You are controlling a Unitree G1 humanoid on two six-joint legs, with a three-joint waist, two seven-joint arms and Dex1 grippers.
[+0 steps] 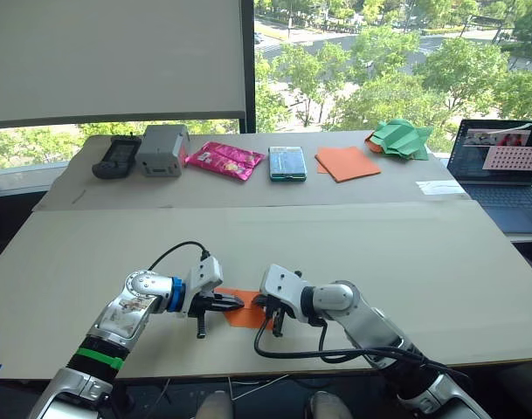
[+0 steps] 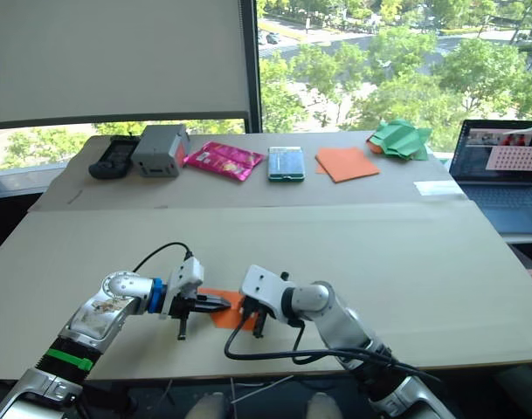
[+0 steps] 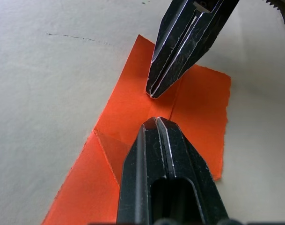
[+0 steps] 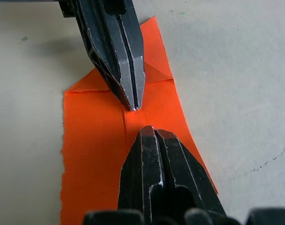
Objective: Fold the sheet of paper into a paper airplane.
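Set high on the head, two eye views facing forward and down across the table (image 1: 475, 288) toward the far window (image 1: 370, 61); nearly the same scene in both, the right eye view shifted slightly sideways. Both arms visible near the lower edge, far items small along the table's far side.

Mounted on each wrist, looking along that arm's own fingers, very close to the table surface. Facing each other: left wrist view toward the right end effector (image 3: 154, 93), right wrist view toward the left end effector (image 4: 134, 105). Shared by all four: the orange sheet of paper (image 3: 203, 117) under both tips.
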